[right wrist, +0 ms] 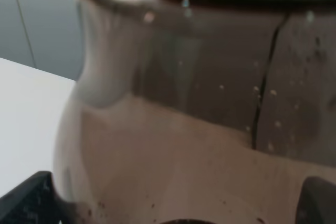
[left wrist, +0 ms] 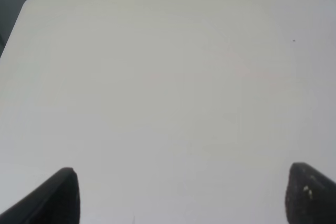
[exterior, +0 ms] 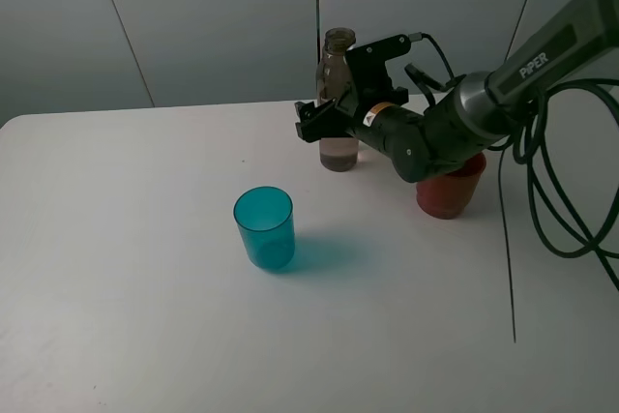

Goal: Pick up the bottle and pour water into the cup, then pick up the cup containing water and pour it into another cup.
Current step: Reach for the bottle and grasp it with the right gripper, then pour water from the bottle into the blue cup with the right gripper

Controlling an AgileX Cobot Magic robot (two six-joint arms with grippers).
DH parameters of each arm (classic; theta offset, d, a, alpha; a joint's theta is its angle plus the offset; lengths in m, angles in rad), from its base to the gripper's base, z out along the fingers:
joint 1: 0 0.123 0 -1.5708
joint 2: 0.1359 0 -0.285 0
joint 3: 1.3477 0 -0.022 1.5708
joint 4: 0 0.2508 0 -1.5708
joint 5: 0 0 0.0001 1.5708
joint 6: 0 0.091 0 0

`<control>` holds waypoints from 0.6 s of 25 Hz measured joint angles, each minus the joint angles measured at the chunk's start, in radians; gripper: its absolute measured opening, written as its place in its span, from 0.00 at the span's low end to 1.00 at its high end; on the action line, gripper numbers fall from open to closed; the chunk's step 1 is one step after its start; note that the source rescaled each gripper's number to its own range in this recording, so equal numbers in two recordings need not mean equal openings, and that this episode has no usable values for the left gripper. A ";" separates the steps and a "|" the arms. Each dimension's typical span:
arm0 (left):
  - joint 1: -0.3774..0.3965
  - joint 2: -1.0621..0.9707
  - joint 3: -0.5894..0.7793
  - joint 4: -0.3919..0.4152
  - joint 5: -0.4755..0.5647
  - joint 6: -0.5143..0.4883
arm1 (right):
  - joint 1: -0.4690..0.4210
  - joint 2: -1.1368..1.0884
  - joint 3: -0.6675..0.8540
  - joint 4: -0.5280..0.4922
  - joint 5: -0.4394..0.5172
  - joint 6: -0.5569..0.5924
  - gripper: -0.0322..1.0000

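**Fig.: my right gripper [right wrist: 176,202] bracketing the bottle [exterior: 338,150]**

My jaws stand apart with the bottle between them, at the far middle of the table [exterior: 145,316]; contact cannot be told. I judge a good grip closes squarely on the body, below the neck, keeping it upright. My left gripper [left wrist: 181,195], also apart, holds nothing. Count, near to far: one teal cup [exterior: 263,227], one red-orange cup [exterior: 447,191], one bottle.

One bottle [exterior: 338,150], one teal cup [exterior: 264,228], one red-orange cup [exterior: 447,195], two cups in all, one table [exterior: 116,268]
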 joint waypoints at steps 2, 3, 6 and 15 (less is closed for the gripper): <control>0.000 0.000 0.000 0.000 0.000 0.000 | 0.000 0.001 0.000 0.000 0.000 0.000 0.96; 0.000 0.000 0.000 0.000 0.000 0.000 | 0.000 0.002 0.000 0.000 0.000 0.000 0.82; 0.000 0.000 0.000 0.000 0.000 -0.002 | 0.000 0.002 0.000 0.005 0.004 0.002 0.03; 0.000 0.000 0.000 0.000 0.000 -0.002 | 0.000 0.002 -0.002 0.004 0.006 0.004 0.03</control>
